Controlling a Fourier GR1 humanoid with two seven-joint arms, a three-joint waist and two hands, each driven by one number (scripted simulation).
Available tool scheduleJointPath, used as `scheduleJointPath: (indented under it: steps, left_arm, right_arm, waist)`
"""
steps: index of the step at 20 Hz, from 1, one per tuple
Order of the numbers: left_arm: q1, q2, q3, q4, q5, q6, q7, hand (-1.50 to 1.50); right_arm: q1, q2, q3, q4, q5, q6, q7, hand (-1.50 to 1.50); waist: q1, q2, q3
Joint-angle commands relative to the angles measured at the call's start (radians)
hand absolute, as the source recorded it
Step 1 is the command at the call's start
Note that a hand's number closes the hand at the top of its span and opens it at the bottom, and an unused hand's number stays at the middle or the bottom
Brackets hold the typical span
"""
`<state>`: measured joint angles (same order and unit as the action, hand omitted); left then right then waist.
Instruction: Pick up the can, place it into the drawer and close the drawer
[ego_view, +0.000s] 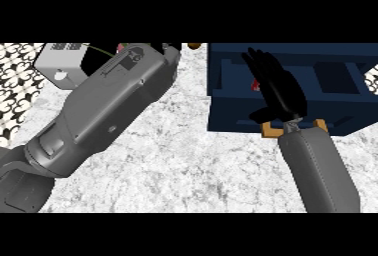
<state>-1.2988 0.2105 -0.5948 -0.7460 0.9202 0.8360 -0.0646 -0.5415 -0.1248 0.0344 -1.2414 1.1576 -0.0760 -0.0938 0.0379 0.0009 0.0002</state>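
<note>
A red sliver of the can (256, 84) is noted at the 9 o'clock edge of the right robot hand (284, 95), over the blue drawer (229, 105). Its long axis cannot be told, nor whether it is gripped.

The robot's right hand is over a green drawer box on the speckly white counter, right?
Not quite. The drawer box is dark blue, not green. The head view shows the right hand over that dark blue drawer box on the speckly white counter.
</note>
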Motion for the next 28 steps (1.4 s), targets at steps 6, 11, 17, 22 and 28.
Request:
scheduleJointPath:
  steps: [6, 11, 17, 22, 28]
  left_arm:
    - [0.135, 0.08, 0.011, -0.15, -0.047, -0.021, 0.016, -1.5]
    - [0.046, 0.138, 0.011, -0.171, -0.071, 0.016, 0.125, -1.5]
    - [0.146, 0.169, 0.022, -0.259, -0.072, -0.014, 0.124, -1.5]
    - [0.145, 0.198, 0.022, -0.316, -0.091, 0.015, 0.174, -1.5]
    - [0.185, 0.203, 0.031, -0.332, -0.121, 0.004, 0.139, -1.5]
  right_arm:
    - [-0.175, -0.004, -0.071, 0.426, 0.094, -0.265, -0.027, -1.5]
    - [-0.25, -0.017, -0.108, 0.577, 0.112, -0.361, -0.046, -1.5]
    - [-0.32, -0.018, -0.157, 0.727, 0.119, -0.511, -0.06, -1.5]
    - [-0.412, -0.046, -0.183, 0.846, 0.141, -0.569, -0.056, -1.5]
    - [-0.557, -0.082, -0.223, 0.936, 0.133, -0.58, -0.045, -1.5]
  waist:
    - [0.006, 0.008, 0.001]
    - [0.009, 0.01, 0.002]
    - [0.026, 0.015, 0.002]
    - [0.033, 0.016, 0.002]
    - [0.047, 0.027, 0.002]
